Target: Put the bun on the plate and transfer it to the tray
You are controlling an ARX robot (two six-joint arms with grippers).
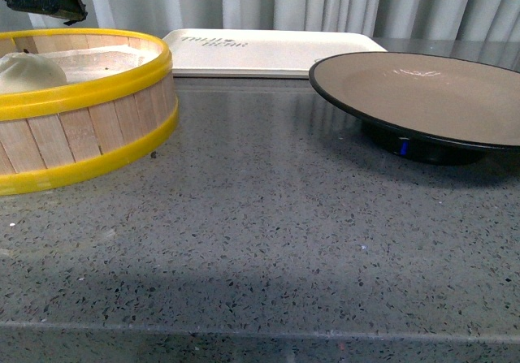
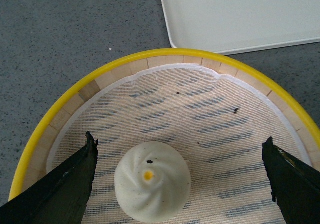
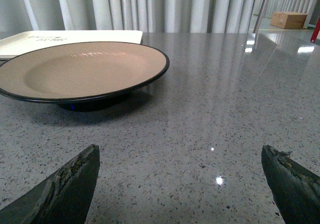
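Observation:
The off-white pleated bun (image 2: 152, 180) lies on the cloth liner inside a yellow-rimmed wooden steamer basket (image 2: 165, 56); in the front view the bun (image 1: 28, 71) peeks over the basket rim at far left. My left gripper (image 2: 180, 146) hangs open above the basket, its dark fingers (image 2: 65, 184) wide either side of the bun, not touching it. The brown-grey plate (image 1: 422, 95) with a black rim stands empty at right. The cream tray (image 1: 268, 50) lies behind, empty. My right gripper (image 3: 180, 154) is open over bare counter, short of the plate (image 3: 80, 68).
The steamer basket (image 1: 89, 127) stands at the front view's left on a speckled grey stone counter (image 1: 268, 249). White curtains (image 1: 325, 2) close off the back. In the right wrist view a cardboard box (image 3: 289, 18) sits far off.

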